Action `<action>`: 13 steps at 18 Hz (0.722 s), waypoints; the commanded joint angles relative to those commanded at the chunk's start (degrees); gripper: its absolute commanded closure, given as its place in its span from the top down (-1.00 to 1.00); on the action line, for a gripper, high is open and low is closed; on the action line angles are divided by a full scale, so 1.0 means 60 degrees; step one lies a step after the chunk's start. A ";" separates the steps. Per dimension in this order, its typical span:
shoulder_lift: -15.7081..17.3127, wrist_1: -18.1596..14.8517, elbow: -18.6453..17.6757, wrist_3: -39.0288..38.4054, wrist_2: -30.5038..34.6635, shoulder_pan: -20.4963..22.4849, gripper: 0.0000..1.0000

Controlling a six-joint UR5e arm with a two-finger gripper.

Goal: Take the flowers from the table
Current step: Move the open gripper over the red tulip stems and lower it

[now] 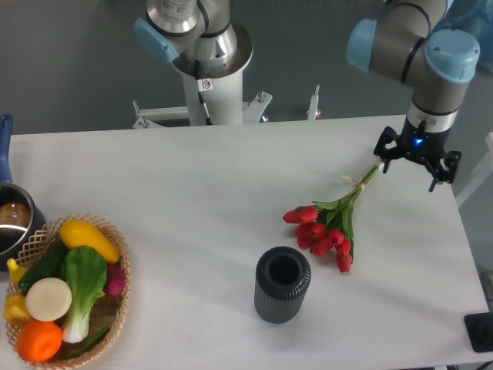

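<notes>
The flowers (327,227) lie flat on the white table (192,177), right of centre. Their red tulip heads point toward the front and their long green stems run up and to the right, tied with pale string (355,183). My gripper (412,168) points down near the table's right back corner, just beyond the stem ends. Its jaws stand wide apart and hold nothing. The left fingertip (383,166) looks close to the tip of the stems in the picture; I cannot tell how high it is or whether they touch.
A dark grey ribbed vase (283,284) stands upright in front of the flowers. A wicker basket (115,262) of vegetables sits at the front left, with a pot (11,220) behind it. A second arm's base (208,69) stands at the back. A black object (481,331) is at the right edge.
</notes>
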 joint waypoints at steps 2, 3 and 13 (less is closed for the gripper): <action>0.0015 0.0000 -0.0044 -0.0029 0.0000 -0.0044 1.00; 0.0015 0.0000 -0.0088 -0.0058 0.0000 -0.0044 1.00; 0.0264 0.0996 -0.1303 -0.0235 -0.0087 -0.0205 1.00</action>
